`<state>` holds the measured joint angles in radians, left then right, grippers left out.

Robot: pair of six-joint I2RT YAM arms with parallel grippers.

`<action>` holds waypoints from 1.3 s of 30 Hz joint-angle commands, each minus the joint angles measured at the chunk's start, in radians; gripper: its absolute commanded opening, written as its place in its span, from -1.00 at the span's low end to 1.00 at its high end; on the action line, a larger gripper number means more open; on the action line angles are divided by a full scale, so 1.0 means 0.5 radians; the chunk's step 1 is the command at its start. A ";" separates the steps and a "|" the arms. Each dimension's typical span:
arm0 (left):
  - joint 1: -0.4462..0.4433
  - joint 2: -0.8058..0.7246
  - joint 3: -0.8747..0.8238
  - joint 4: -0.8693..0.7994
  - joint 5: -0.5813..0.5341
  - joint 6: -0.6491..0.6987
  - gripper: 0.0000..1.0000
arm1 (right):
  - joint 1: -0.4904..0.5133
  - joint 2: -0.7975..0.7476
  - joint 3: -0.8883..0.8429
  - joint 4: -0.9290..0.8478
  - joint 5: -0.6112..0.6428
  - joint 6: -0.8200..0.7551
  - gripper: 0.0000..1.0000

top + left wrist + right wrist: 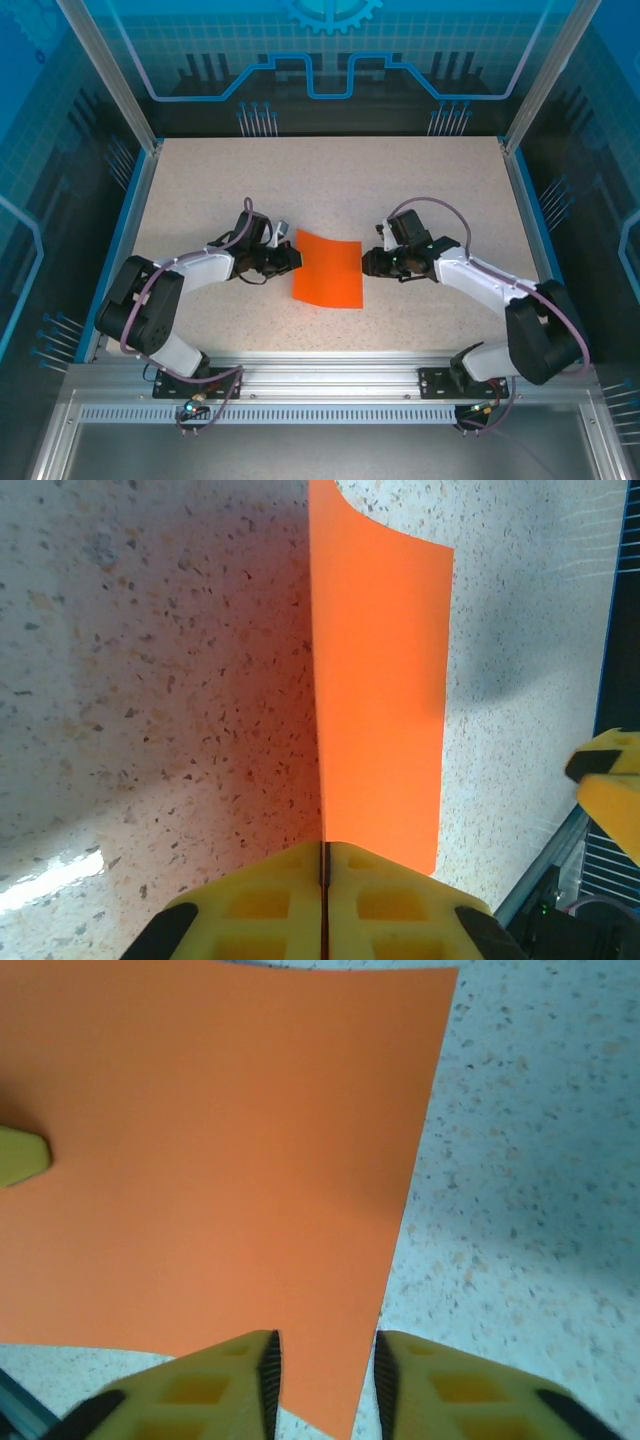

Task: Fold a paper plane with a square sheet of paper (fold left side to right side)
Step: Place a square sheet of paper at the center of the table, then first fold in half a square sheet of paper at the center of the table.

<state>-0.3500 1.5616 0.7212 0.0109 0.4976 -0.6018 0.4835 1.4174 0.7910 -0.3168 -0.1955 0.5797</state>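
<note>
Left claw (324,878): square sheet of paper (380,680) is being pinched | right claw (325,1370): spread | corners should be matched squarely.

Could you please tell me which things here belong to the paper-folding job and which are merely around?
Job in hand:
paper
left hand, shut on the paper's edge
right hand, open, fingers either side of the paper's corner

Merely around:
table
rail at the near edge
blue panels behind
</note>
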 commanded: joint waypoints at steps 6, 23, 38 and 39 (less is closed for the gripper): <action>-0.011 0.001 0.110 -0.127 -0.101 0.005 -0.85 | 0.064 0.395 0.166 0.170 0.017 0.121 -0.84; -0.010 0.147 0.351 -0.309 -0.097 0.092 -0.76 | 0.076 0.820 0.437 0.036 0.127 0.101 -0.83; -0.205 0.280 0.527 -0.071 0.169 -0.089 0.03 | 0.104 0.744 0.330 0.057 0.141 0.113 -0.81; -0.215 0.309 0.544 -0.059 0.168 -0.099 0.06 | 0.104 0.729 0.320 0.075 0.135 0.114 -0.80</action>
<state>-0.4400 1.6825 0.9596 -0.0437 0.5411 -0.6319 0.5175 1.7992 0.9836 -0.2501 -0.1371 0.6292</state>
